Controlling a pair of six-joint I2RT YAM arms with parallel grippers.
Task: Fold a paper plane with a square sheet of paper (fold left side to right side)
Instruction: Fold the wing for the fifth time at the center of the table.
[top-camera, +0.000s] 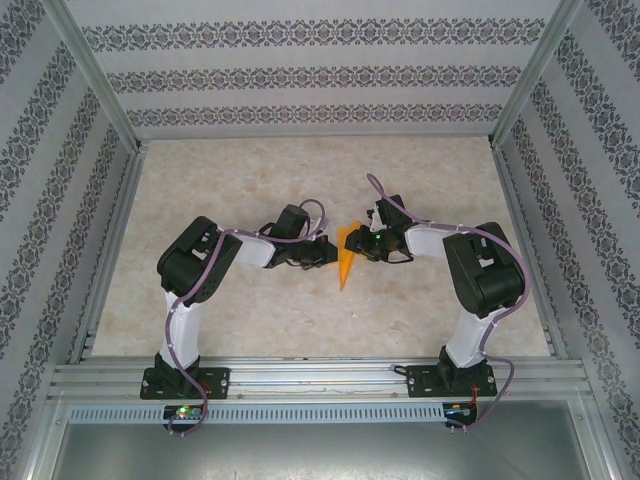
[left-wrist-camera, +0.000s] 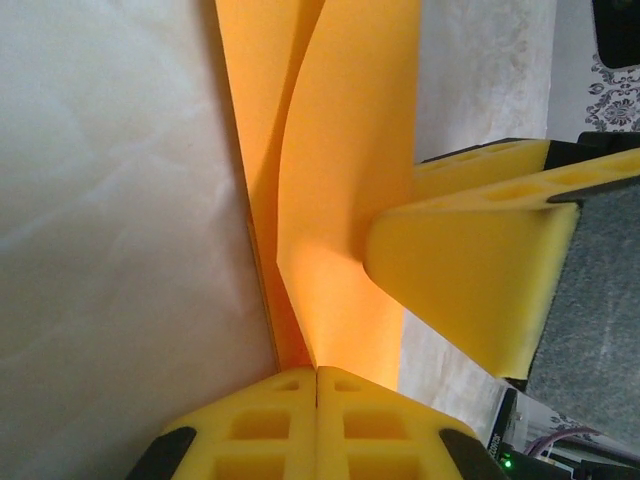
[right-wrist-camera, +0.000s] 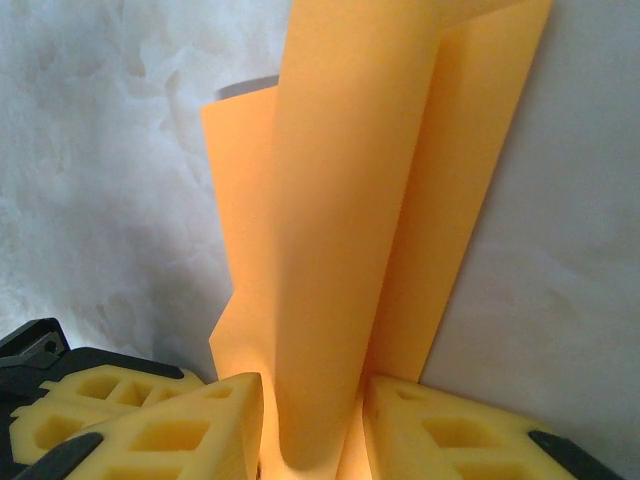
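Your square sheet of paper (top-camera: 345, 260), part-folded into a slim wedge, lies mid-surface between the two arms with one flap curling up. It is thin, light and limp. It creases readily and would crumple under a hard squeeze, so take the flap by its free edge, away from the crease. Your left pincer (left-wrist-camera: 317, 420) is clenched, and the paper's edge runs into the seam between its pads. Your right pincer (right-wrist-camera: 313, 425) straddles the curled flap; whether it squeezes cannot be told. The pale marbled surface (top-camera: 250, 180) looks smooth, boxed in by patterned walls (top-camera: 300, 75).
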